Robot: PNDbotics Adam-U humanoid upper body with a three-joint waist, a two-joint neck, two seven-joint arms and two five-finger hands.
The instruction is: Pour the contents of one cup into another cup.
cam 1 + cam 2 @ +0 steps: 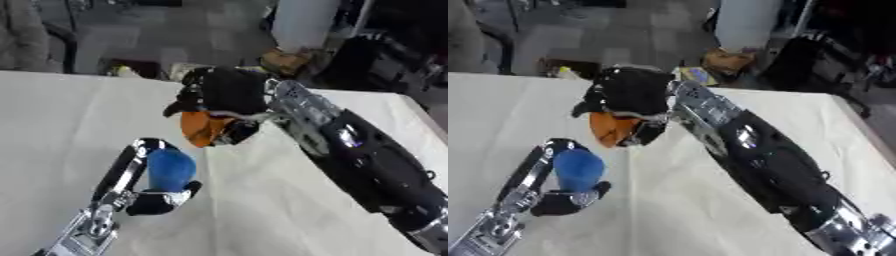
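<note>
The right hand [223, 92], fingers curled round an orange cup [203, 128], holds it tilted above the table [262, 210], which is covered in a pale cream cloth with soft creases. Below and to the left of that hand, the left hand [157, 200] wraps its fingers round a blue cup [170, 170], held upright above the cloth. Beyond the right hand the table's far edge gives way to a grey tiled floor [166, 35], cluttered with dark equipment.

Head stereo pair: both eyes look steeply down from close above my desk [52, 130], sharing nearly all of it; dark floor beyond its far edge.
</note>
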